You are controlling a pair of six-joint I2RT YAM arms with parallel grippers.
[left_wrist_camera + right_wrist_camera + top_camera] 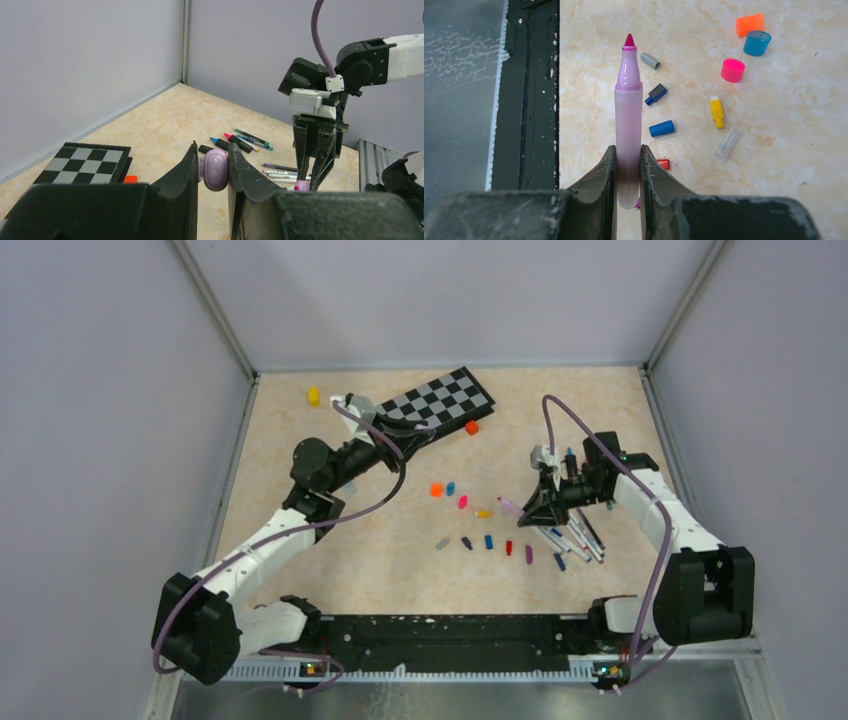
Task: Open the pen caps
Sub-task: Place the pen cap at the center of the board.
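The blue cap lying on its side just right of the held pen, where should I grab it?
Grip the blue cap across its middle, coming straight down from above. It lies on its side on the table, so both long rounded sides are exposed; close the jaws on those, staying clear of the red cap nearby.

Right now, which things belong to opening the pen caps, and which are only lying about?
Job: lilac cap in the left hand; uncapped lilac pen in the right hand; loose caps; other pens.
Lying about: chessboard; yellow block; orange block.
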